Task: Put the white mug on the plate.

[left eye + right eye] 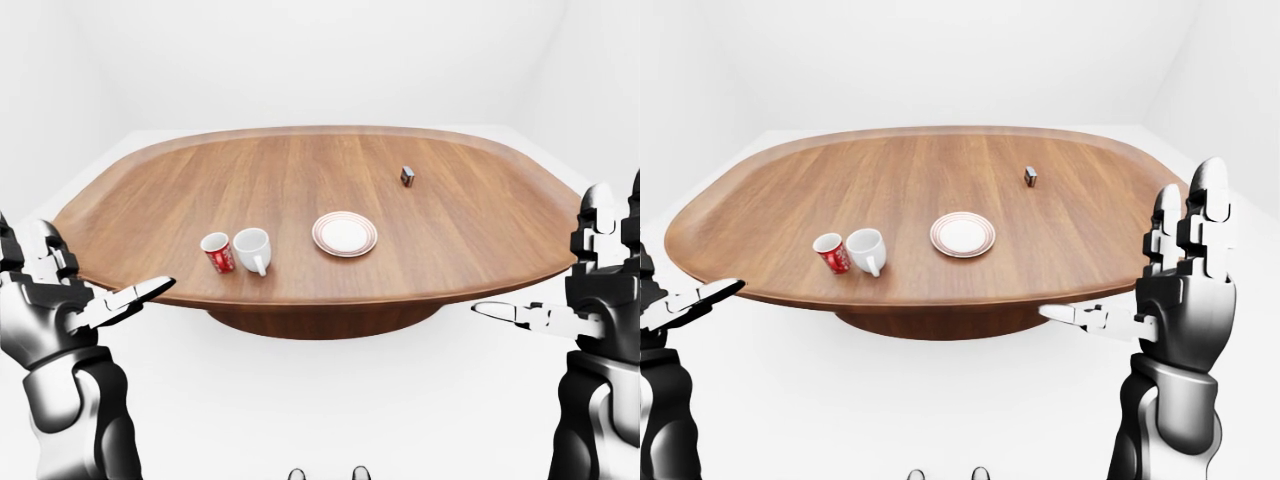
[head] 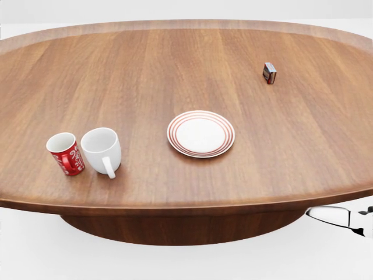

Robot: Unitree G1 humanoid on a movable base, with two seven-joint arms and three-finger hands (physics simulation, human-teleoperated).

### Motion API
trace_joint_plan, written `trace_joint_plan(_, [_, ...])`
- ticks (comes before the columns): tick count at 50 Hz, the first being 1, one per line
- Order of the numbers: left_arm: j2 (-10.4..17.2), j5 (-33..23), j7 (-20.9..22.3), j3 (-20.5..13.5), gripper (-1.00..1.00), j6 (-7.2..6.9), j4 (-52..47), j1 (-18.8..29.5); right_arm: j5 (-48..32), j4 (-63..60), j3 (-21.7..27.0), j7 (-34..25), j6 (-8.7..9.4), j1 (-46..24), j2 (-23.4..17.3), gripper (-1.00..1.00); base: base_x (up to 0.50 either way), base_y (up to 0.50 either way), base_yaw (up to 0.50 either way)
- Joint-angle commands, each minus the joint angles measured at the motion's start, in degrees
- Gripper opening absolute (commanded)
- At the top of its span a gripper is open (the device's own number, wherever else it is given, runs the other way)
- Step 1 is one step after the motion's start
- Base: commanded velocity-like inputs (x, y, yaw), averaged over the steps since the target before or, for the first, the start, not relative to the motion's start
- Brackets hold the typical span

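Observation:
The white mug [image 2: 101, 150] stands upright near the table's lower-left edge in the head view, handle towards me. A red patterned mug [image 2: 65, 153] touches its left side. To their right lies the empty red-ringed plate [image 2: 201, 133]. My left hand [image 1: 92, 272] is open, held off the table's left edge, well short of the mugs. On the other side, my right hand [image 1: 1132, 262] is open with fingers upright, beyond the table's lower-right edge. Only its thumb tip [image 2: 331, 214] shows in the head view.
The oval wooden table [image 2: 145, 76] stands on a central pedestal over a white floor. A small box [image 2: 269, 73] stands towards the table's upper right. White walls surround the room.

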State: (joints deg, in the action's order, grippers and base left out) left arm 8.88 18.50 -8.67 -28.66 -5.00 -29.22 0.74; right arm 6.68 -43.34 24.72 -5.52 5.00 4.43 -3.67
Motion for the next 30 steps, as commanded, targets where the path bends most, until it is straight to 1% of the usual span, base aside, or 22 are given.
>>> trace_joint_plan(1, [0.1,0.9,0.0,-0.5,1.00,0.00,-0.5,-0.2,-0.9,-0.1,0.0,-0.3,0.00,0.2,0.2,1.00,0.00,0.33,0.00])
trace_joint_plan(12, [-0.2,0.4,0.4,0.2,1.00,0.00,0.0,-0.4,-0.9,0.3,-0.1,-0.4,0.00,0.2,0.2,1.00,0.00,0.33,0.00])
trace_joint_plan(18, [-0.2,0.3,0.4,0.1,1.00,0.00,0.0,-0.3,-1.5,1.1,-1.1,-0.6,0.00,0.2,0.2,1.00,0.00,0.30,0.00])
trace_joint_plan(25, [-0.2,0.1,0.4,0.2,1.00,0.00,0.2,-0.3,-1.5,2.2,-1.1,-0.8,0.00,0.1,0.2,1.00,0.00,0.02,0.00])
trace_joint_plan(30, [-0.3,-0.1,0.5,0.4,1.00,0.00,0.6,-0.3,-1.7,2.2,-1.3,-0.8,0.00,0.2,0.2,1.00,0.22,0.00,0.00])
